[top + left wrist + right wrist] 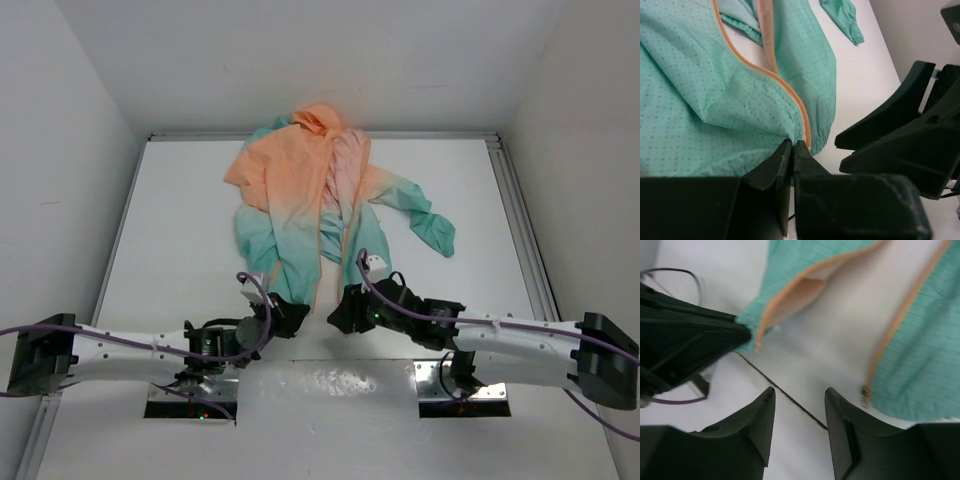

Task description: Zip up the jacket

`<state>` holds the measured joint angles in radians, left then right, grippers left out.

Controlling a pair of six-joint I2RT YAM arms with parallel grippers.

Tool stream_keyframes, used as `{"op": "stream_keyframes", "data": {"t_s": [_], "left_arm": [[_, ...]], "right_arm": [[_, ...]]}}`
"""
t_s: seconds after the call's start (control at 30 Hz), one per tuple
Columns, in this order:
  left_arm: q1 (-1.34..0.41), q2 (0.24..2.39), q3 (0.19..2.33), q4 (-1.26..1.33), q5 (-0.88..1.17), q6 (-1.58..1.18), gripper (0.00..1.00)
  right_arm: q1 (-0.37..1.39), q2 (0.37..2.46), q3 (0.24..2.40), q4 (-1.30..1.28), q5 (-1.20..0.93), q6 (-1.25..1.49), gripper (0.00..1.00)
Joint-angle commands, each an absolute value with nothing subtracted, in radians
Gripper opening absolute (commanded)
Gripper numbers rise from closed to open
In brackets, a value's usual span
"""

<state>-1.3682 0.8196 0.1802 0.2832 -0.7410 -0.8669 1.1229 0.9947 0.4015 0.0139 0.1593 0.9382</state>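
The jacket [300, 190] lies spread on the white table, hood at the far end, peach top fading to a teal bottom. Its front is open and shows the pale lining. My left gripper [290, 312] is shut on the teal bottom hem beside the orange zipper [790, 90]; in the left wrist view [794, 145] the jaws pinch the fabric. My right gripper [338, 312] is open and empty over bare table, between the two front panels [800, 395]. The other panel's zipper edge ends in a small dark piece [866, 392] just right of its fingers.
White walls close in the table on three sides, with metal rails [520, 220] along the edges. One teal-cuffed sleeve [430, 225] lies out to the right. A dark seam [785, 392] crosses the table under my right gripper. The two grippers are close together.
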Motion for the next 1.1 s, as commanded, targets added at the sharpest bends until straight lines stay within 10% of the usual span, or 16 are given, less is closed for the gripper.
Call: {"op": "stream_keyframes", "data": {"t_s": [0.0,0.63,0.93,1.07], "left_arm": [[-1.373,0.799,0.160,0.405,-0.726,-0.842,0.00],[-1.373,0.730,0.078,0.520,-0.592,-0.816,0.00],[-1.373,0.721,0.068,0.541,-0.568,-0.804,0.00],[-1.373,0.712,0.069,0.546,-0.568,-0.793,0.19]], "right_arm": [[1.131,1.018,0.419,0.253,0.098,1.000,0.46],[1.131,1.147,0.379,0.468,0.242,1.164,0.33],[1.131,1.166,0.333,0.561,0.276,1.183,0.00],[1.129,1.152,0.314,0.591,0.262,1.184,0.00]]}}
